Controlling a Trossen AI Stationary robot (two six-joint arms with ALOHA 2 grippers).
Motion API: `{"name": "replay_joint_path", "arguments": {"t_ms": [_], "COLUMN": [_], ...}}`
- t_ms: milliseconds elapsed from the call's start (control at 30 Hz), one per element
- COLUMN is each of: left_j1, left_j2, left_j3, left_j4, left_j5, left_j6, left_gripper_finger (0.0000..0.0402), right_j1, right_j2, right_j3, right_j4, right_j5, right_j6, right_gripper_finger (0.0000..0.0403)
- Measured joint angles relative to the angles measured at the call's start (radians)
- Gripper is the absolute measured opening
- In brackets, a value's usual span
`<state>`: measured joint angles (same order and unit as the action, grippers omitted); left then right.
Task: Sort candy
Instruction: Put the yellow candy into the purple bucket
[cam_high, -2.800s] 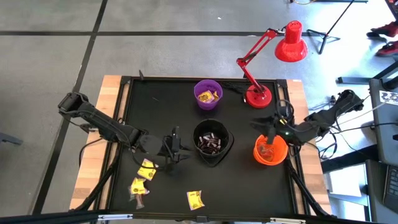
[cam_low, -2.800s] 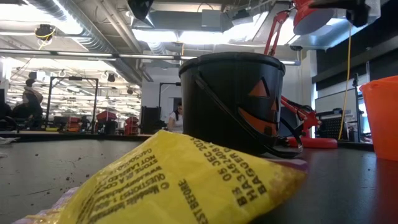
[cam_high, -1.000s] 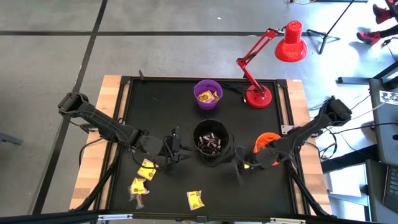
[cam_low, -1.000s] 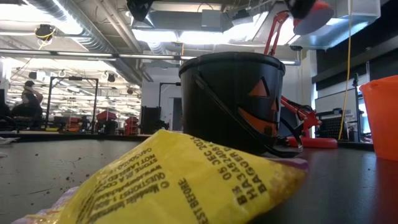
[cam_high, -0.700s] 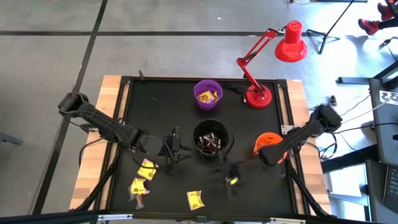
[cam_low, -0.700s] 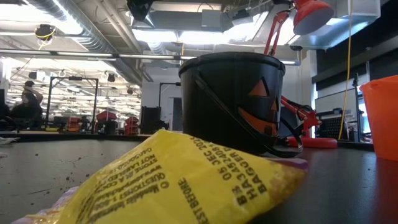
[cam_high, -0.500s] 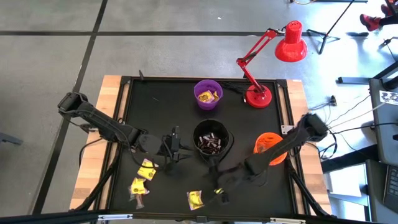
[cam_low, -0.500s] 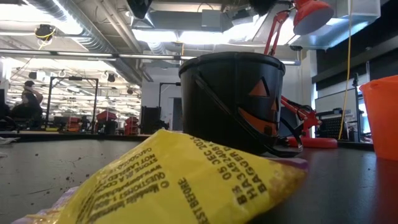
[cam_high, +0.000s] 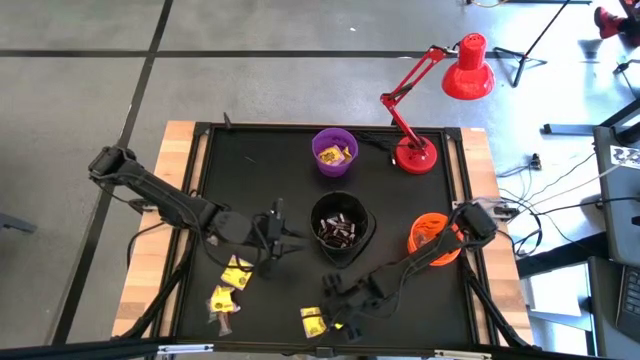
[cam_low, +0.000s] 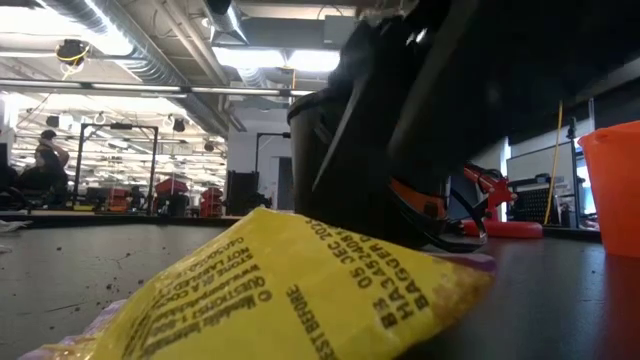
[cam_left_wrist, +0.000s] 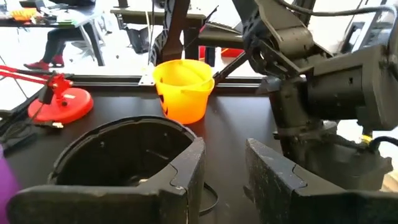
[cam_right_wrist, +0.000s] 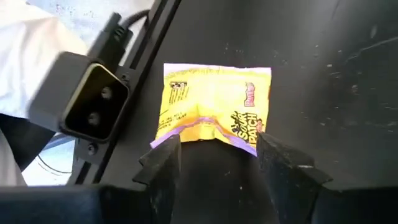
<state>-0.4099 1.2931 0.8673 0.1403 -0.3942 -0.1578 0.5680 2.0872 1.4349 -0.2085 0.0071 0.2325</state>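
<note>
You are sorting well: bowls (cam_high: 341, 226) are holding candy, yellow packs (cam_high: 226, 283) lower left are waiting, your right gripper (cam_high: 335, 312) is hanging open over one (cam_right_wrist: 214, 107); left gripper (cam_high: 272, 235) fingers are slightly apart, empty

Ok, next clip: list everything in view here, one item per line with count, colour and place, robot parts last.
purple bowl: one, purple, far middle of the table, yellow candy inside
black bowl: one, black, table centre, dark candy inside
orange bowl: one, orange, right side
loose candy: about four yellow packets, near edge of the table
lamp: one, red, far right corner
table: one, black top
left gripper: dark, left of the black bowl, partly open, empty
right gripper: dark, open, above the nearest yellow packet
</note>
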Motion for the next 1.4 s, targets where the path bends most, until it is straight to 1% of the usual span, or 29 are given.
{"name": "replay_joint_path", "arguments": {"t_ms": [233,400,467,567,1000,1400], "left_j1": [0.0,0.0,0.0,0.0,0.0,0.0], "left_j2": [-0.004,-0.004,-0.004,-0.004,-0.004,-0.004], "left_j3": [0.0,0.0,0.0,0.0,0.0,0.0], "left_j4": [0.006,0.006,0.006,0.006,0.006,0.003], "left_j5": [-0.014,-0.013,-0.013,-0.013,-0.013,-0.013], "left_j6": [0.003,0.003,0.002,0.002,0.0,0.0], "left_gripper_finger": [0.0105,0.0105,0.0105,0.0105,0.0105,0.0105], "right_j1": [-0.013,-0.024,-0.026,-0.025,-0.028,-0.029], "right_j2": [0.072,0.095,0.097,0.096,0.096,0.096], "right_j3": [0.0,0.003,0.003,0.003,0.0,0.0], "right_j4": [0.048,0.059,0.06,0.06,0.103,0.103], "right_j5": [0.009,0.029,0.031,0.062,0.077,0.077], "right_j6": [-0.003,-0.001,-0.001,-0.007,-0.036,-0.07], "right_gripper_finger": [0.0207,0.0207,0.0206,0.0206,0.0206,0.0207]}}
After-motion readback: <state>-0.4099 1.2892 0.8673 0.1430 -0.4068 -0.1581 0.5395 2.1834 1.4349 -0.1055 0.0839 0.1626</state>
